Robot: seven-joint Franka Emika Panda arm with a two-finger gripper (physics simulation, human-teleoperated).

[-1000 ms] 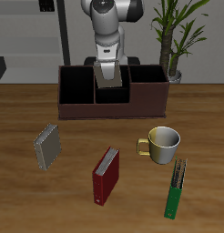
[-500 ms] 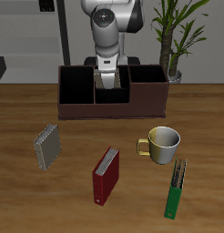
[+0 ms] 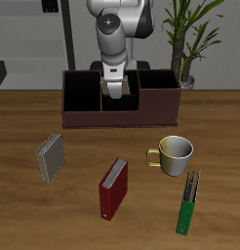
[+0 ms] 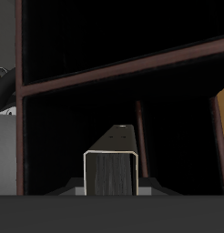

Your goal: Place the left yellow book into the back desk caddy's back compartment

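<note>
My gripper (image 3: pixel 115 90) is shut on the left yellow book (image 4: pixel 112 168), a slim tan book with pale page edges, held upright and edge-on. It hangs low over the middle section of the back desk caddy (image 3: pixel 120 116), a wide reddish-brown box with a black interior. In the wrist view the book sits between my fingers (image 4: pixel 68 187), over a dark cell bounded by a cross divider (image 4: pixel 123 68) and a side wall (image 4: pixel 20 136). In the exterior view my gripper hides most of the book and the back compartment.
A squarer grey book (image 3: pixel 51 156), a larger red book (image 3: pixel 113 187), a yellow-rimmed mug (image 3: pixel 176 154) and a green book (image 3: pixel 190 202) lie on the table nearer its front edge. A potted plant (image 3: pixel 187 39) stands behind the caddy's end.
My gripper has moved down with the book, from above the caddy's rim to down inside its middle section. Nothing else has moved.
</note>
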